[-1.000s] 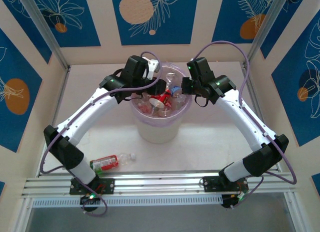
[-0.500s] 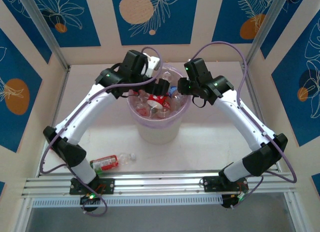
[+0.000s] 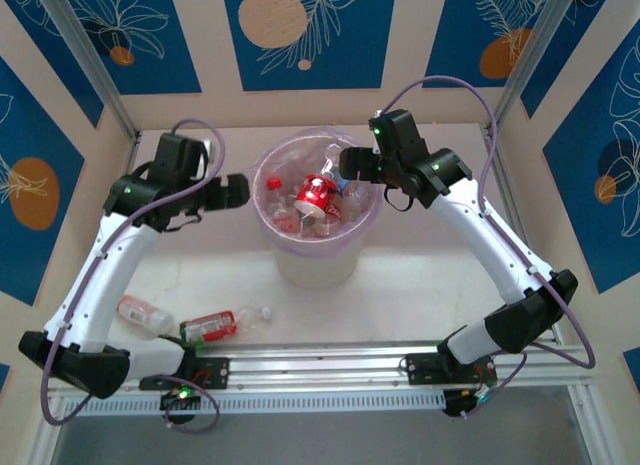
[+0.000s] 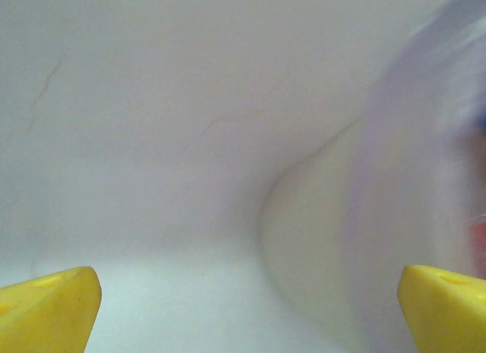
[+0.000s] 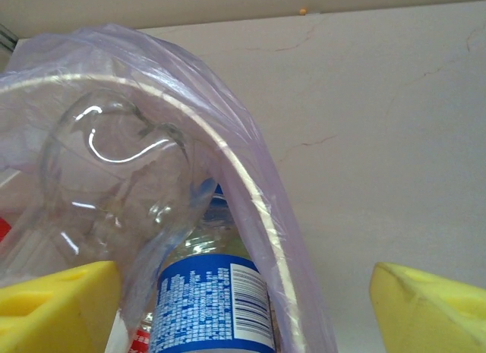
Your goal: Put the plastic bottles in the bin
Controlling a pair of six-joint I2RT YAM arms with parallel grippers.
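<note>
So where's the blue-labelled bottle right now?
In the right wrist view, the blue-labelled bottle stands inside the bin, tucked just under the bagged rim on the side facing the right arm.

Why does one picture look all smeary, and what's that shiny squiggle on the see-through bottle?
Left wrist view: everything is soft and smeared, the bin just a pale purple streak, probably motion blur. Right wrist view: sharp; the squiggle is light glaring off the clear bottle, and print on the blue-labelled bottle is crisp. Top view: even light, no blur.
</note>
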